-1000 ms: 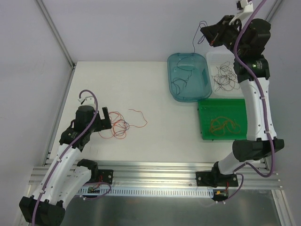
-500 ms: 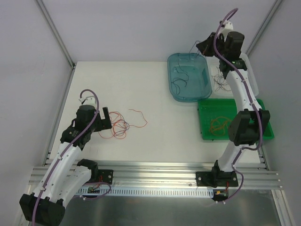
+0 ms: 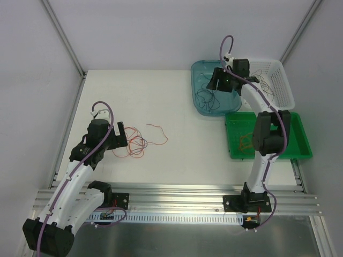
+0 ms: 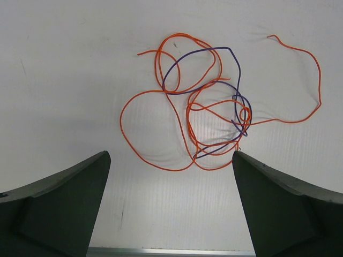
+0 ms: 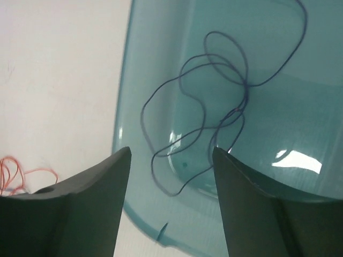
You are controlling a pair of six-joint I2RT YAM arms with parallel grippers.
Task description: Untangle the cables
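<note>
A tangle of orange-red and dark purple cables lies on the white table, and one orange strand trails off to the right. My left gripper is open above the tangle's left edge, with orange cable showing between its fingertips. My right gripper hangs open over the teal tray. It grips nothing. Dark purple cable lies in loose loops inside that tray.
A green tray at the right holds orange cables. A white basket stands behind it, partly hidden by the right arm. Metal frame posts run along the left and back right. An aluminium rail borders the near edge.
The right arm swung down and left from high at the back to over the teal tray. Its jaws opened, and the cable it dangled now lies in the tray. The left arm stayed still.
</note>
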